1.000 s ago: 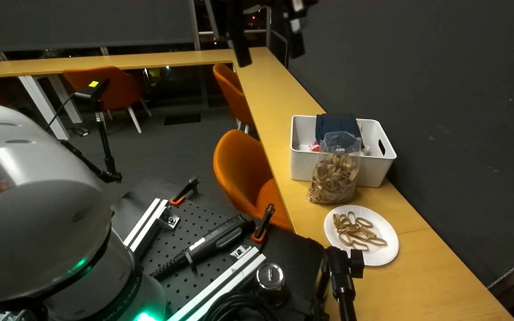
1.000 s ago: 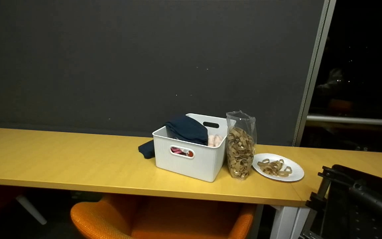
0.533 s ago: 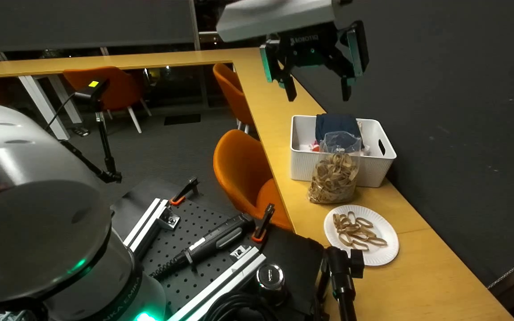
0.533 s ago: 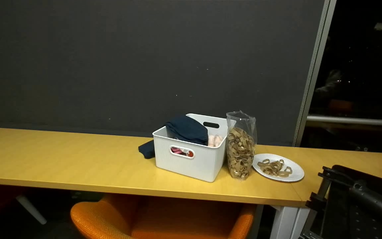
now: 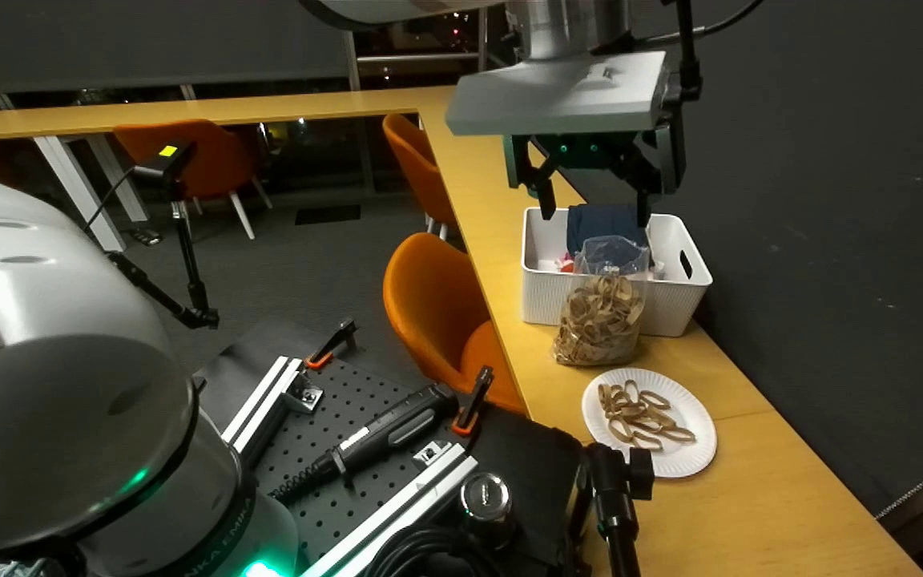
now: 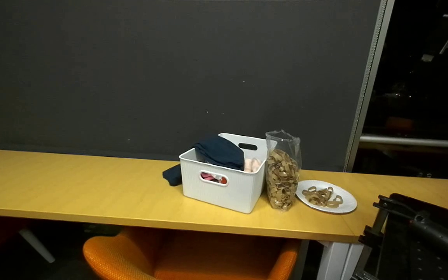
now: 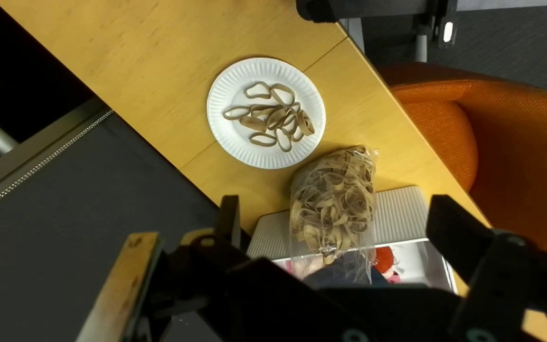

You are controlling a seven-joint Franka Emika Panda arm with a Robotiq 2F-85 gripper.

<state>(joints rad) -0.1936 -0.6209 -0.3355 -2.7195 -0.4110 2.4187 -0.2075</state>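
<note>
My gripper (image 5: 595, 213) is open and empty, with its fingers pointing down, above the white basket (image 5: 542, 300) in an exterior view. In the wrist view the spread fingers (image 7: 334, 204) frame a clear plastic bag (image 7: 333, 199) of tan rubber bands, without visible contact. The bag stands upright against the basket in both exterior views (image 5: 599, 324) (image 6: 282, 179). The basket (image 6: 216, 196) holds a dark blue cloth (image 6: 220, 151) and red and pink items (image 7: 384, 259). A white paper plate (image 7: 264, 159) with several loose tan bands (image 7: 276, 116) lies beside the bag. The gripper is outside one exterior view.
A long wooden counter (image 6: 91, 186) runs along a dark wall (image 6: 130, 77). An orange chair (image 5: 429, 296) stands at its edge. A black perforated cart (image 5: 325, 449) carries a black tool (image 5: 389, 429), clamps and a chrome cylinder (image 5: 485, 498). A black stand (image 5: 618, 513) rises near the plate.
The gripper has come down from the top edge of an exterior view and moved rightward, to well above the basket. It stays open. The basket, bag and plate have not moved.
</note>
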